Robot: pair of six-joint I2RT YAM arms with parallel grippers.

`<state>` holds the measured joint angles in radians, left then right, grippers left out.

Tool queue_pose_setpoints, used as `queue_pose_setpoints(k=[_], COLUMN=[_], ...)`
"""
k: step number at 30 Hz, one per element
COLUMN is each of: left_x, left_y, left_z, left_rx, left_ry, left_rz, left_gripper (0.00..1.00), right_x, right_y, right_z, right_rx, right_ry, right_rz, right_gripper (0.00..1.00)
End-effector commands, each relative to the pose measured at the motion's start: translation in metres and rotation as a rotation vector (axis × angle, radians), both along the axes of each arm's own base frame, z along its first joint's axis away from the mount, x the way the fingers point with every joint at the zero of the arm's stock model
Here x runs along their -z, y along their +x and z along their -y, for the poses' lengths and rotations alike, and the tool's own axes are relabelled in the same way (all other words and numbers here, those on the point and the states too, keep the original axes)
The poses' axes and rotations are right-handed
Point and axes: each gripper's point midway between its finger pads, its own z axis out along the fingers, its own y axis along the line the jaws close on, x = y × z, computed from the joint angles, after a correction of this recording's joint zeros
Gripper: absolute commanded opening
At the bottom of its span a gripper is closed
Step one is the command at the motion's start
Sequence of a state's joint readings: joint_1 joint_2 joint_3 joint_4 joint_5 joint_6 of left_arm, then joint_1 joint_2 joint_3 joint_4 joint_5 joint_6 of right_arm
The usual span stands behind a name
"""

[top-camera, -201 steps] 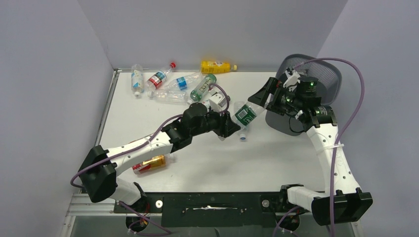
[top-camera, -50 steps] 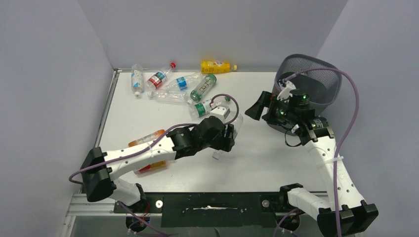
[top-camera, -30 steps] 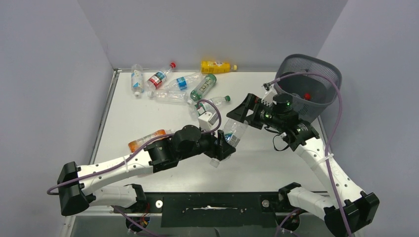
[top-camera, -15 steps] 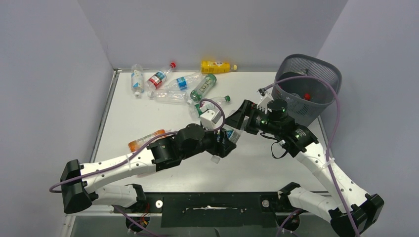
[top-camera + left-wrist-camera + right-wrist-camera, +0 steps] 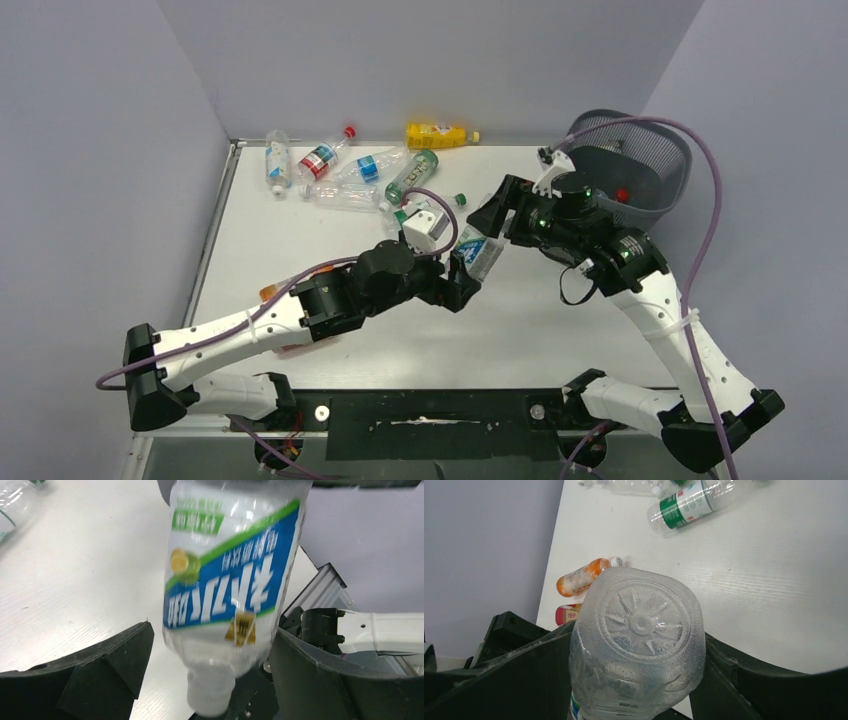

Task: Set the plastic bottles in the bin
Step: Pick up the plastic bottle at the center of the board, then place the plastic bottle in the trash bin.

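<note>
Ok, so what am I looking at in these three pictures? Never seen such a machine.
Two robot arms are bolted to a white table. The wide picture looks down from above: the left arm and right arm meet mid-table. The other two come from a camera on each wrist, showing that arm's jaws close up. Between them is a clear bottle with a blue and green label: the right arm's jaws clamp its base end, the left arm's jaws stand open around its cap end. Other bottles lie near the far edge; a grey mesh bin sits far right.
</note>
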<state>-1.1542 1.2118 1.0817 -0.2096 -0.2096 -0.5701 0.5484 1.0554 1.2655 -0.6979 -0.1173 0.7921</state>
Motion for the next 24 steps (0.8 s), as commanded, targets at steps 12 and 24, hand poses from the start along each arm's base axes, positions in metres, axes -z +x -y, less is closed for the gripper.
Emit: queue_pose_setpoints(k=[12,24], left_x=[-0.058,-0.013], left_y=[0.027,0.062], left_z=[-0.087,-0.133], left_rx=[-0.236,-0.356], left_ry=[0.016,0.11], left_rz=[0.056,-0.056], left_gripper=[0.84,0.85], right_x=[-0.132,-0.173], right_y=[0.084,0.107], right_z=[0.125,0.24], right_rx=[0.332,0.56], right_ry=[-0.244,-0.255], right_rz=[0.294,0.38], right_gripper=[0.55,0.56])
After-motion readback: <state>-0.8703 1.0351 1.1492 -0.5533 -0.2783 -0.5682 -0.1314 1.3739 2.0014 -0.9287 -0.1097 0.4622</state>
